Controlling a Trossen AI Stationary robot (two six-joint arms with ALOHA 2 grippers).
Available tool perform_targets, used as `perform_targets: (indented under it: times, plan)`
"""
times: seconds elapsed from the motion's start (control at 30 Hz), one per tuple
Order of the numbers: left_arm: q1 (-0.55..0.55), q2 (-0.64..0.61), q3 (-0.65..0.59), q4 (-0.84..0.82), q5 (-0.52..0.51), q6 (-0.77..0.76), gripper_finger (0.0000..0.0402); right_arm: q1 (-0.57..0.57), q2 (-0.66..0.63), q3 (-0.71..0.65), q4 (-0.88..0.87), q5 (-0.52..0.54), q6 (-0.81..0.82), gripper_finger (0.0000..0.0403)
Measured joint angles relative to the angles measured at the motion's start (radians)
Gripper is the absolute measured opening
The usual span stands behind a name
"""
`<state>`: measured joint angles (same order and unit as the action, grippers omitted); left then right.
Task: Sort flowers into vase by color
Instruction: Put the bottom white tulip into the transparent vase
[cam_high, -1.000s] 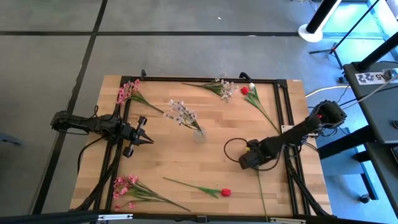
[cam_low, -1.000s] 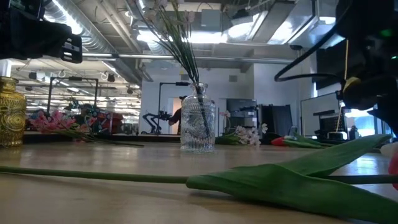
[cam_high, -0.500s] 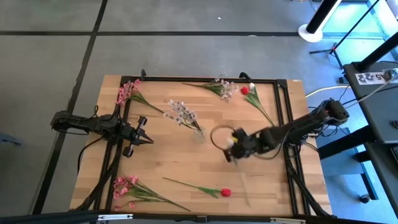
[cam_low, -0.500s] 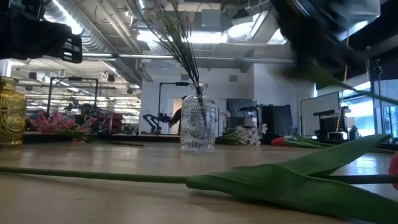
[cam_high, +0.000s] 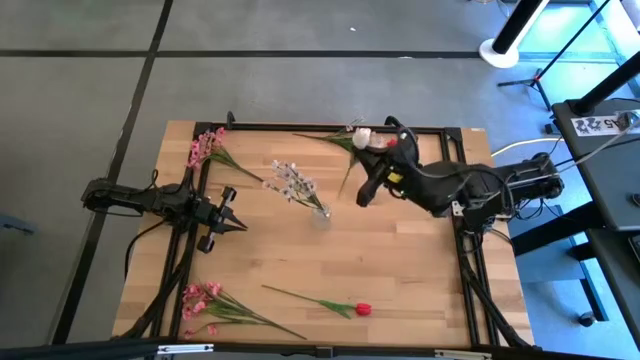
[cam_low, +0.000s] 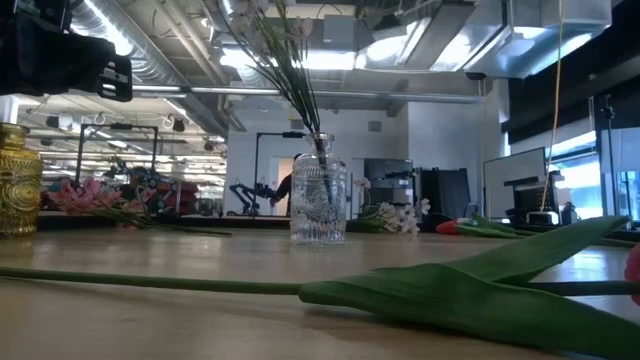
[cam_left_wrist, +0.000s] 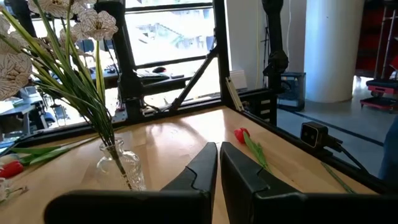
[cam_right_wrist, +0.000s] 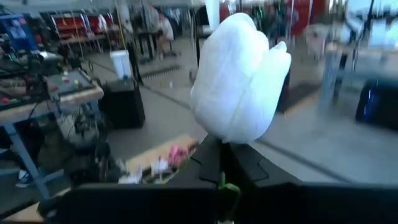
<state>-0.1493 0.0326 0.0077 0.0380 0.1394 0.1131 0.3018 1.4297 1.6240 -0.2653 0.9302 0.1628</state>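
Observation:
My right gripper (cam_high: 366, 152) is raised over the table's far middle, shut on a white rosebud flower (cam_right_wrist: 239, 78). The bud (cam_high: 362, 137) stands above the fingers and the green stem (cam_high: 348, 180) trails below. A clear glass vase (cam_high: 320, 213) at mid-table holds white blossom sprigs (cam_high: 292, 180) by their stems. Pink sprays lie at the far left (cam_high: 207, 148) and near left (cam_high: 205, 300). A red rosebud (cam_high: 362, 309) lies near the front edge. My left gripper (cam_high: 238, 226) waits shut at the left, pointing at the vase (cam_left_wrist: 121, 165). My right gripper pinches the white rosebud's stem (cam_right_wrist: 225, 186) between its two fingers, right under the bud. The fingers reach in level from the table's right side, across the stem. The flower is lifted clear of the table, bud up, with the rest of the stem hanging below.
A black frame (cam_high: 455, 160) runs along the far and side edges. More white sprigs (cam_high: 345, 140) and a red rosebud (cam_high: 388, 145) lie at the far edge, under my right arm. An amber vase (cam_low: 18, 180) shows at the low view's left. Bare wood lies right of the glass vase.
My right gripper has risen high from the table's near right and swung toward the far edge, tipping from pointing down to level. The white rosebud flower, which lay on the table near the right, came up with it and now hangs clear.

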Motion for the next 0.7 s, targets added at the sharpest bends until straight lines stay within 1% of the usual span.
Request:
perform_targets:
  times: [0.07,0.13,0.23,0.33,0.43,0.7]
  plan:
    - [0.0,0.0,0.0,0.0,0.0,0.0,0.0018,-0.022,0.011,-0.016,0.042,-0.007,-0.037,0.0008]
    - [0.0,0.0,0.0,0.0,0.0,0.0,0.0018,-0.031,0.022,-0.048,0.051,-0.01,-0.029,0.0005]
    - [0.0,0.0,0.0,0.0,0.0,0.0,0.0018,-0.063,0.032,-0.108,0.11,-0.025,-0.013,0.0006]
    - [0.0,0.0,0.0,0.001,0.0,0.0,0.0018,-0.082,0.039,-0.173,0.246,-0.025,-0.01,0.0008]
    - [0.0,0.0,0.0,0.0,0.0,0.0,0.0018,-0.09,0.046,-0.22,0.325,-0.081,0.009,0.0004]
    - [0.0,0.0,0.0,0.006,0.0,-0.001,0.0018,-0.093,0.05,-0.233,0.297,-0.092,0.049,0.0007]
